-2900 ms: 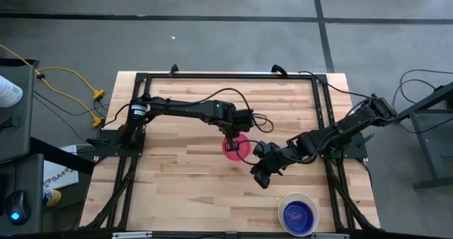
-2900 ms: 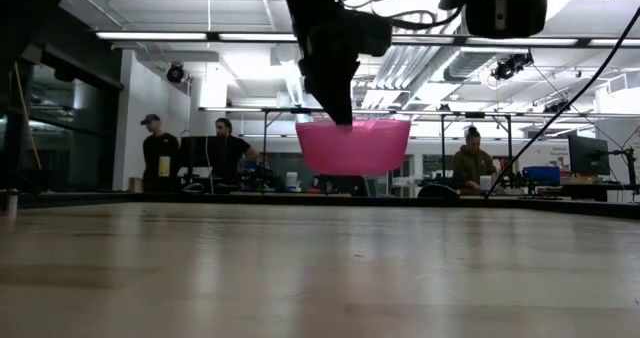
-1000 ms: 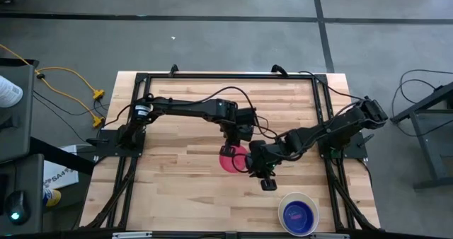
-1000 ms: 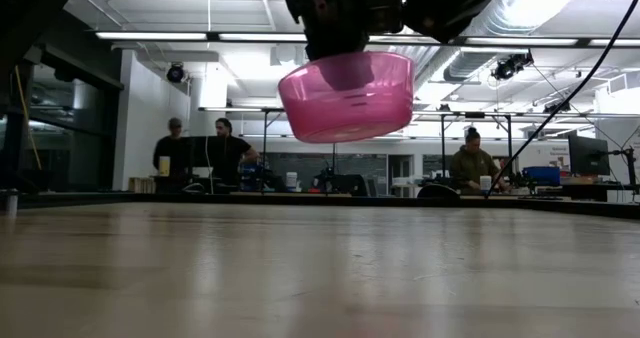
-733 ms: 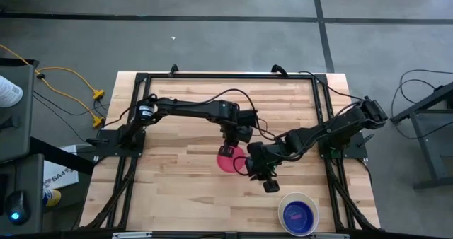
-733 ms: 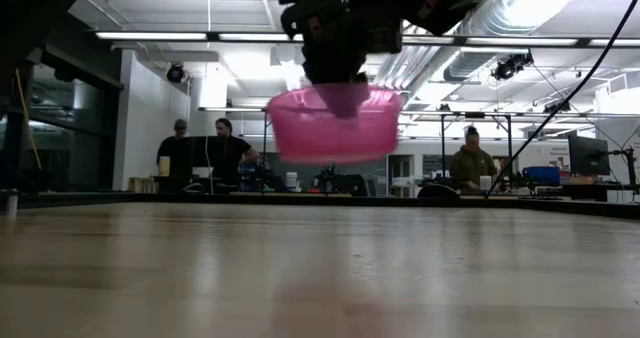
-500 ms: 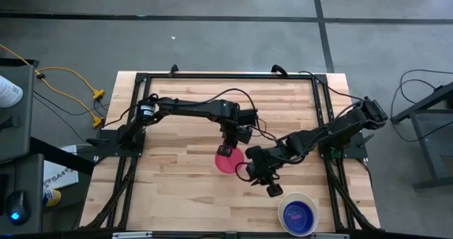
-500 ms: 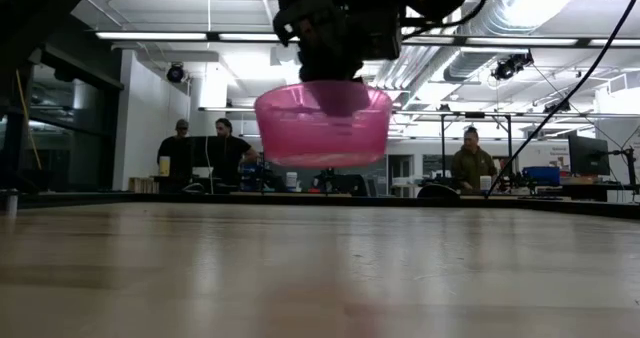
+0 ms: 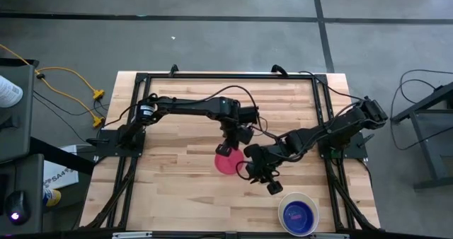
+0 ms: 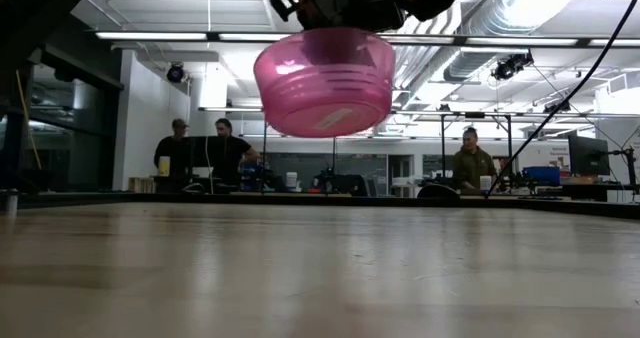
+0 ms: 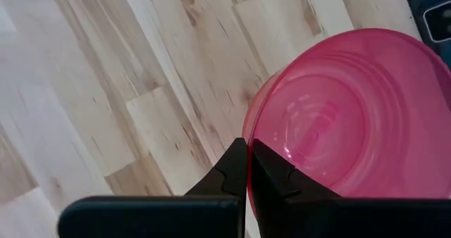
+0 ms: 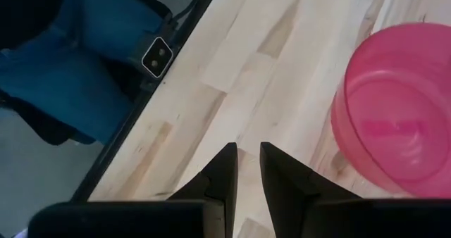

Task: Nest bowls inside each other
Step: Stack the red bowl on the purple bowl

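A pinkish-red bowl (image 9: pixel 228 162) hangs above the middle of the table, and my left gripper (image 9: pixel 226 151) is shut on it. In the low view the bowl (image 10: pixel 322 83) is clear of the wood and tipped, its underside facing the near edge. My right gripper (image 9: pixel 255 172) stands just right of the bowl, its fingers (image 12: pixel 225 169) a narrow gap apart with nothing between them. The bowl (image 12: pixel 394 111) lies off to one side of them. A blue bowl (image 9: pixel 297 215) sits inside the white bowl (image 9: pixel 283 202) near the table's front right. My left gripper (image 11: pixel 248 143) pinches the pink bowl's rim (image 11: pixel 246 124), one finger inside the bowl and one outside. The fingers slant down from above. The bowl hangs tilted below them, lifted clear of the table.
A black frame (image 9: pixel 226 76) runs along the table's far edge and down both sides. Bare wood (image 9: pixel 170 189) lies near left of the bowl. Beyond the far edge, several people (image 10: pixel 220 153) are at desks in the room.
My left gripper has rolled its wrist, and the pink bowl has swung with it. It went from level to slanted and now tips its underside toward the near edge, staying lifted clear. It has drifted slightly toward the table's left. My right gripper has rolled on the spot.
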You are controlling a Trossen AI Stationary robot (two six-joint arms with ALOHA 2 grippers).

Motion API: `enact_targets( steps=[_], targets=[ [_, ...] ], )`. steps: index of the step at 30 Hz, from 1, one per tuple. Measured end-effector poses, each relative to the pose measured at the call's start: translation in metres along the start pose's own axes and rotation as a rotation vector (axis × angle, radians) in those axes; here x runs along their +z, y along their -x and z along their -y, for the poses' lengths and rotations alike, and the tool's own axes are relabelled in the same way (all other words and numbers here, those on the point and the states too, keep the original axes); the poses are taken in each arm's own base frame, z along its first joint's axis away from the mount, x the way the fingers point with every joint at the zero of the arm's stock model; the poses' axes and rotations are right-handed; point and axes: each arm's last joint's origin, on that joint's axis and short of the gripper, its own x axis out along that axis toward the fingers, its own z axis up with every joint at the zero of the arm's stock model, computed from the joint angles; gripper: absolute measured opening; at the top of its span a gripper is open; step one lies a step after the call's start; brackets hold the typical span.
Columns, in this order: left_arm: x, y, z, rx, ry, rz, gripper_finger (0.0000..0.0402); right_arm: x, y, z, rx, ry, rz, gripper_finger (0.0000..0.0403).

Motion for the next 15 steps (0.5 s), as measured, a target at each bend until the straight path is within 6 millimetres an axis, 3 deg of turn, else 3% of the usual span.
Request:
enact_targets(
  steps=[15],
  targets=[
    [0.0034, 0.0010, -0.0030, 0.065, -0.070, 0.014, 0.0001, -0.0094, 0.0012, 0.0060, -0.103, 0.073, -0.100, 0.0055]
  ],
)
